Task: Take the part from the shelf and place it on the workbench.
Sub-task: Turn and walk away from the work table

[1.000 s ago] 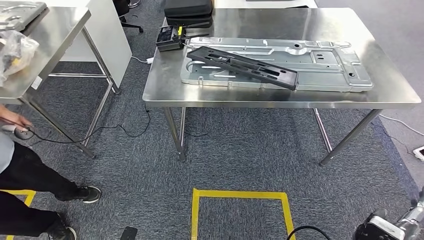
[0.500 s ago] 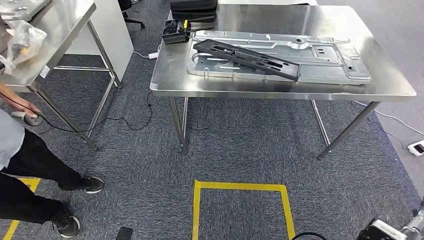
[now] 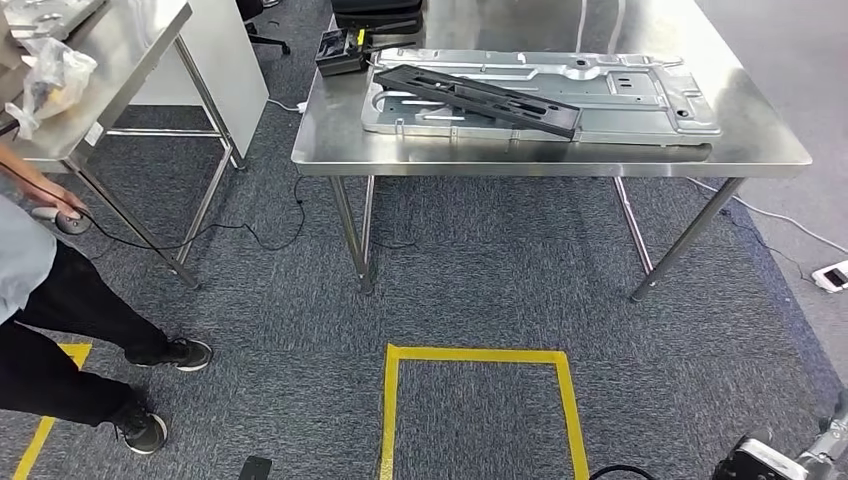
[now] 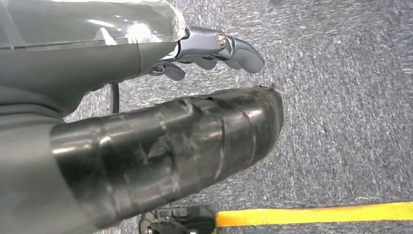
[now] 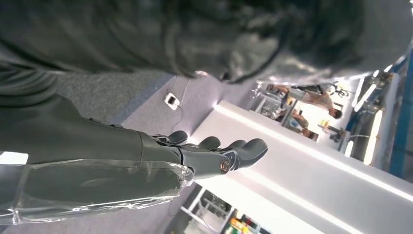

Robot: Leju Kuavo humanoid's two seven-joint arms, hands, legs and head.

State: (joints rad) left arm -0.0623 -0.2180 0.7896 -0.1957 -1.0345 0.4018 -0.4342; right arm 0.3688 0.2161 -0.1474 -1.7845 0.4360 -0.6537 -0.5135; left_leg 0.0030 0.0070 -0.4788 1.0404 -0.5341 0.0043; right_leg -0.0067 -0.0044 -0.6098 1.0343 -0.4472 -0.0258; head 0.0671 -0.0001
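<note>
The black part (image 3: 478, 99) is laid slantwise on the metal plate (image 3: 640, 103) on the tabletop (image 3: 520, 158), well apart from both hands. Nothing is held by the left hand (image 4: 209, 48) or right hand (image 5: 214, 153); their fingers (image 5: 251, 146) are loosely spread.

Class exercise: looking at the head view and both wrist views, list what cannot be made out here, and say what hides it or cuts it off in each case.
- Left hand: left wrist view, its palm is hidden behind a dark taped cover.
- Right hand: head view, cut off by the bottom right corner.
- Black case on the workbench: head view, cut by the top edge.
- Person: head view, cut by the left edge.
- Bag on the side table: head view, contents too small to tell.
</note>
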